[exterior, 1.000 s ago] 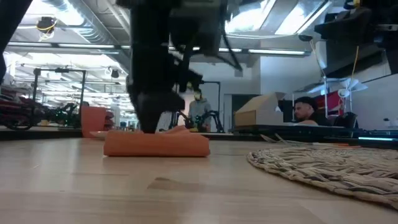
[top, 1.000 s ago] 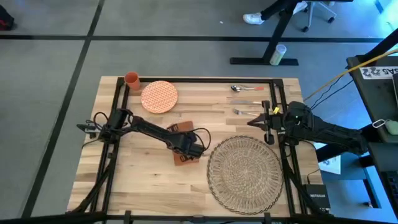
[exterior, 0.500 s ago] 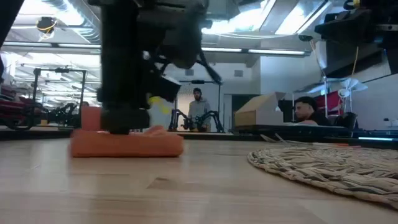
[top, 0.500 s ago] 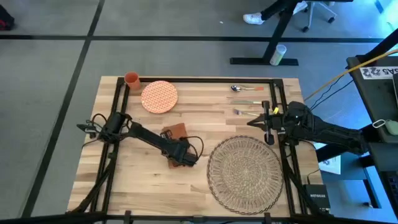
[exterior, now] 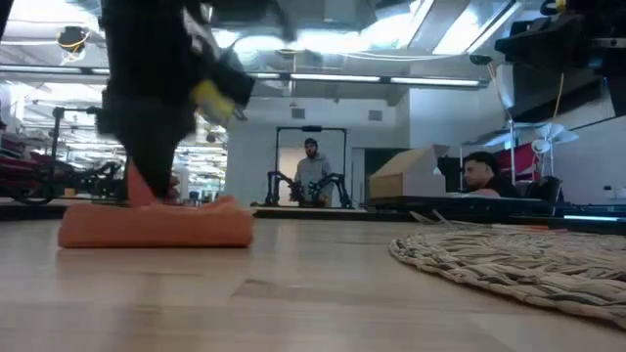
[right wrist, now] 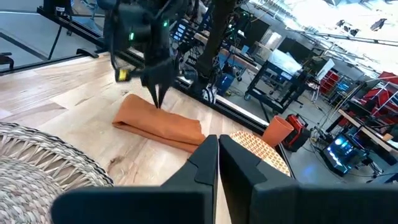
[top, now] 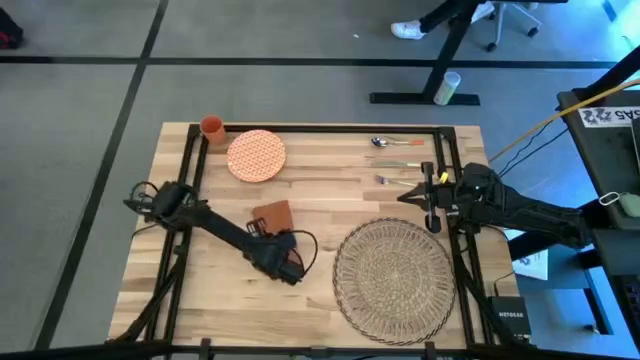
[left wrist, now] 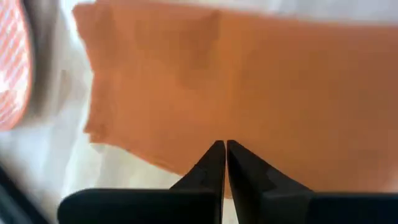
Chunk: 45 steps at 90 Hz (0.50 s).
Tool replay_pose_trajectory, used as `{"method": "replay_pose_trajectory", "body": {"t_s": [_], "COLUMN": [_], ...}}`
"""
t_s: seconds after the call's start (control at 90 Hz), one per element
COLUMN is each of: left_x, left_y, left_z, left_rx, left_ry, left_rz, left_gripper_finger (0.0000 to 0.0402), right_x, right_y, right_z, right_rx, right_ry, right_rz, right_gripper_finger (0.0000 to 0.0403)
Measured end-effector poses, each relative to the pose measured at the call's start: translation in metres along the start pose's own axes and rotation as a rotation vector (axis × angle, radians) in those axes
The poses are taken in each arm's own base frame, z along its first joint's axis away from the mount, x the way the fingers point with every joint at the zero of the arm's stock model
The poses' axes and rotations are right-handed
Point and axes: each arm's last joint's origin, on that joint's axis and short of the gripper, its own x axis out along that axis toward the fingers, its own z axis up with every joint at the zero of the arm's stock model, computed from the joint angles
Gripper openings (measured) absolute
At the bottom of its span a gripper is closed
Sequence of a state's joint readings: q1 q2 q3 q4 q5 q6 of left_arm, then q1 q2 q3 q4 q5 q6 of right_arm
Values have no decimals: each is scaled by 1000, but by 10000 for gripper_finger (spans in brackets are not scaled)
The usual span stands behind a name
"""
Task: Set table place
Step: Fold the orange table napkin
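Meanwhile, the left gripper point(top: 268, 233), fingers pressed together, pins the napkin point(top: 273, 214) just beside the place point(top: 392, 275) on the table point(top: 330, 190); the right gripper point(top: 410, 196), likewise closed, waits beyond the mat. Dragging farther risks bunching the cloth.

The place point(top: 393, 277) — a big round beige woven straw mat with a lacy openwork rim — lies flat on the table point(top: 210, 290); the table is light wooden planks, black-railed.
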State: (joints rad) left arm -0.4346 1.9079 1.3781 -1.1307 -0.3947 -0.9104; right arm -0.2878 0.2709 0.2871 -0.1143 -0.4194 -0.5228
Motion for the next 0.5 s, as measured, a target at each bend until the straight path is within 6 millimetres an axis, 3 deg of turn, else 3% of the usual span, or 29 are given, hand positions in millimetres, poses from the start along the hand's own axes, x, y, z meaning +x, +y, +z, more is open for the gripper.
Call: {"method": "replay_pose_trajectory", "body": {"t_s": [0.222, 0.5], "left_x": [-16, 7], "left_y": [-20, -27], "left_z": [-2, -13], "left_rx": [-28, -63], "left_ry": [-72, -45], "left_rz": [-218, -198], "left_gripper_finger": [0, 0], "right_x": [0, 0], "right_y": [0, 0], "right_z": [0, 0], "right_rx": [2, 3], "right_ry": [0, 0], "right_rz": [0, 0], "right_gripper_finger": [1, 1]}}
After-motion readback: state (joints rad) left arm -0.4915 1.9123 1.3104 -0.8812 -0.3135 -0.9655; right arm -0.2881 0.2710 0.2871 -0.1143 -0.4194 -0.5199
